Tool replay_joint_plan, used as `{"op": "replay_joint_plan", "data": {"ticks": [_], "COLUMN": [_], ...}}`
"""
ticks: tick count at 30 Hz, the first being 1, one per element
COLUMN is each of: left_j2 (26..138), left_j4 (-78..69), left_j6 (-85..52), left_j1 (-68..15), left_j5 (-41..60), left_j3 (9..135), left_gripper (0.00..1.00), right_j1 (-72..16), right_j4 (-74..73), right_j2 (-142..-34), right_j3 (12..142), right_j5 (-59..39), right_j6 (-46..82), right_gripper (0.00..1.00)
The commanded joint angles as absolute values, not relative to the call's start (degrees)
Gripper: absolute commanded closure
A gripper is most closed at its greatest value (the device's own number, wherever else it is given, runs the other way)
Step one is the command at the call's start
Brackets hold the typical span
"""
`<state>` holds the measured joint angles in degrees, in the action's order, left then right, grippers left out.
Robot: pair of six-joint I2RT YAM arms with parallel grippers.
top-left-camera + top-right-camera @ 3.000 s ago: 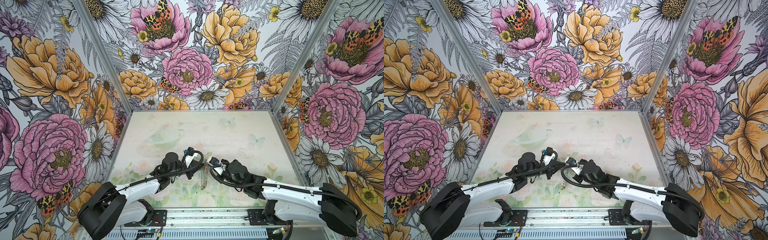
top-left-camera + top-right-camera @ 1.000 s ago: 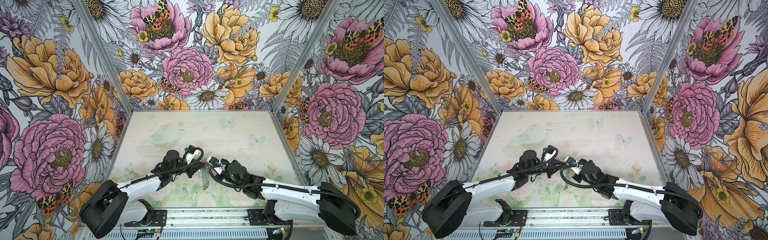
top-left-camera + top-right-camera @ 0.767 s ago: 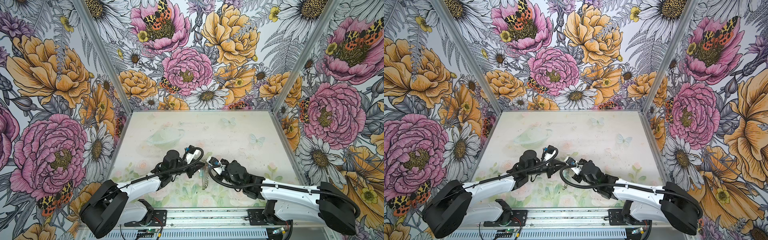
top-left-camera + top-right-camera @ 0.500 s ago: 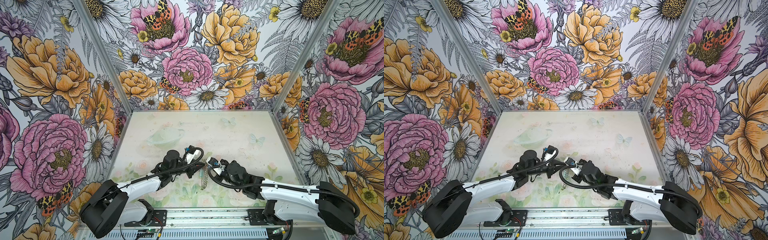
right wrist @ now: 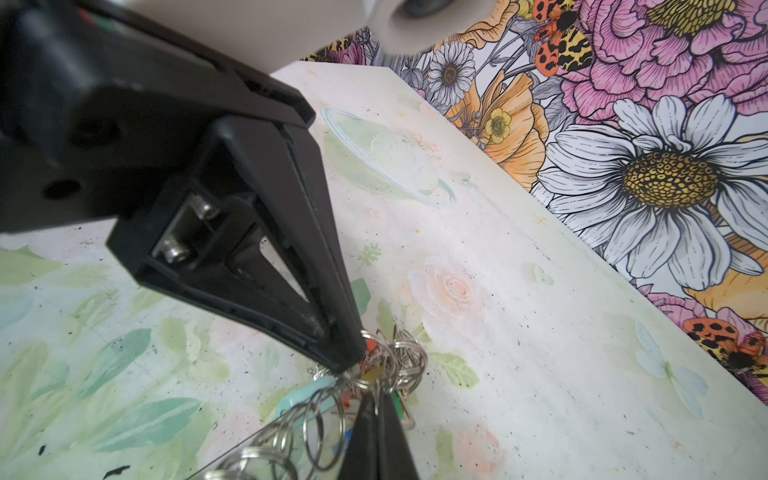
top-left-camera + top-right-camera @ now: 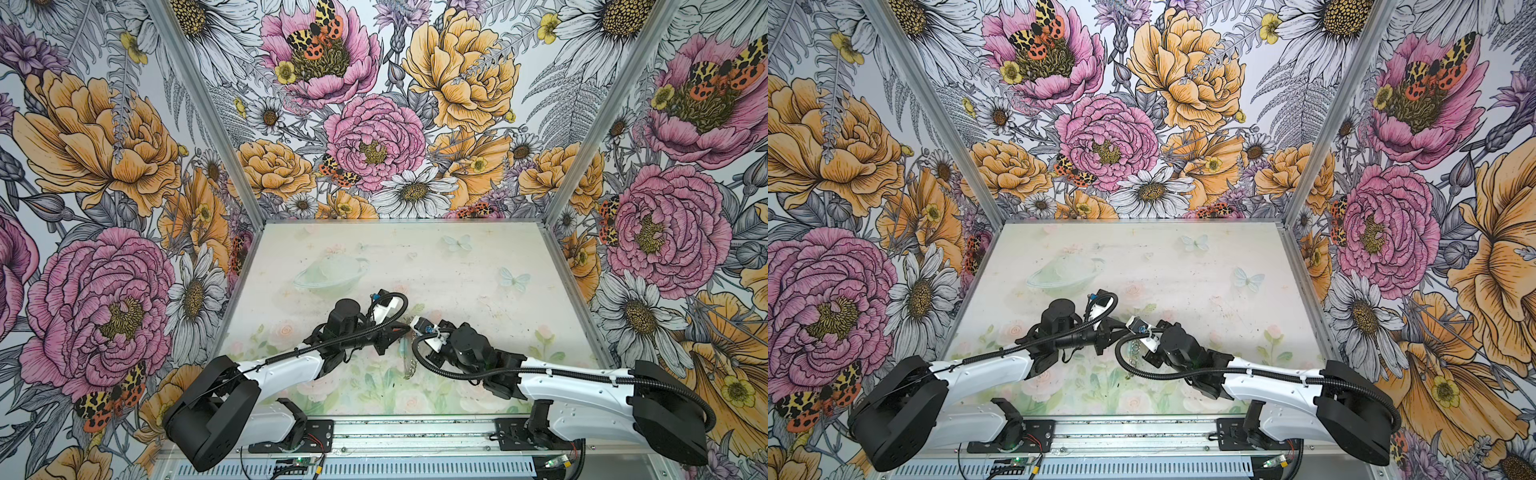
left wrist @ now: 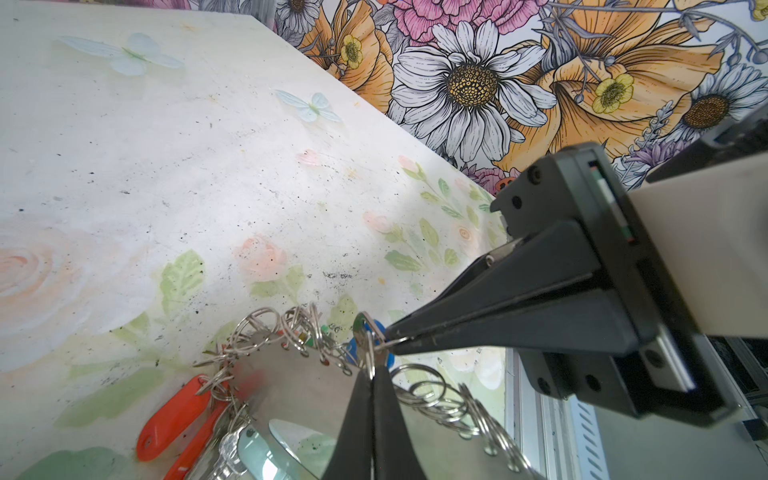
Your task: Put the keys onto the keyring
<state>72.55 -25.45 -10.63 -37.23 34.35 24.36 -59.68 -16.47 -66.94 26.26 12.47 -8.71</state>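
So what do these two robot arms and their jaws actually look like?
They match: the left arm and right arm have smooth white shells between chunky black joints, and a ribbed black cable runs along each. The jaws are matte black, flat wedges tapering to narrow tips. A small white housing sits by each wrist.

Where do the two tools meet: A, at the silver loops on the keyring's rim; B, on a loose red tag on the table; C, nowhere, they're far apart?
A: the left tool and right tool, both shut, sit tip to tip among the loops rimming the keyring.
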Motion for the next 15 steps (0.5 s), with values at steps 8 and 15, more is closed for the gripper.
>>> {"op": "replay_joint_plan", "data": {"ticks": [8, 15], "left_j2": [71.9, 76.8], "left_j4": [-37.2, -50.8], "left_j6": [-14.7, -19.3], "left_j1": [-37.7, -41.6], "left_j5": [26.1, 16.5], "left_j3": [23.4, 20.6], "left_gripper": [1.0, 1.0], "right_j1": [-60.6, -60.5], "right_j4": [-18.4, -22.1], "right_j2": [-66.3, -68.7], "right_j3": [28.0, 29.0], "right_j5": [8.8, 6.2], "right_j6": [-6.0, -1.4], "right_gripper": [1.0, 1.0]}}
